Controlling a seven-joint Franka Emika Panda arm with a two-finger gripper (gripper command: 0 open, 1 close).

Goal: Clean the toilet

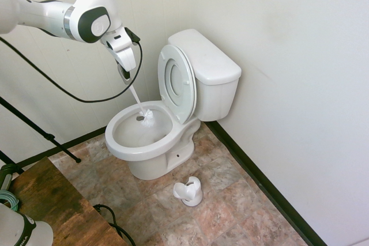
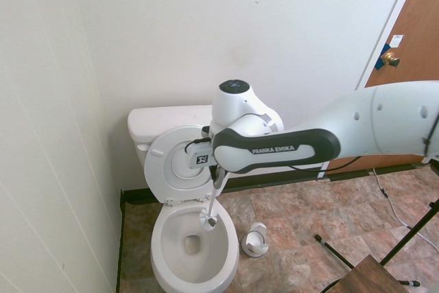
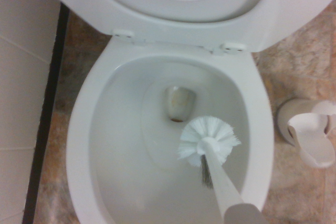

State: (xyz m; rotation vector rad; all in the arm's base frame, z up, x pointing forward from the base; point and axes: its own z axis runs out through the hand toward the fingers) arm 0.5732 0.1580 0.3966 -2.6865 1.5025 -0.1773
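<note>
The white toilet stands against the back wall with its seat and lid raised against the tank. My gripper hangs above the bowl, shut on the handle of a white toilet brush. The brush slants down into the bowl, its bristle head against the inner wall beside the drain hole. From the other side the brush head sits at the bowl's far right wall, below the gripper.
A small white brush holder lies on the tiled floor right of the toilet base, also visible as holder. A wooden surface sits at the near left. Walls close in behind and on one side; a door is at the far right.
</note>
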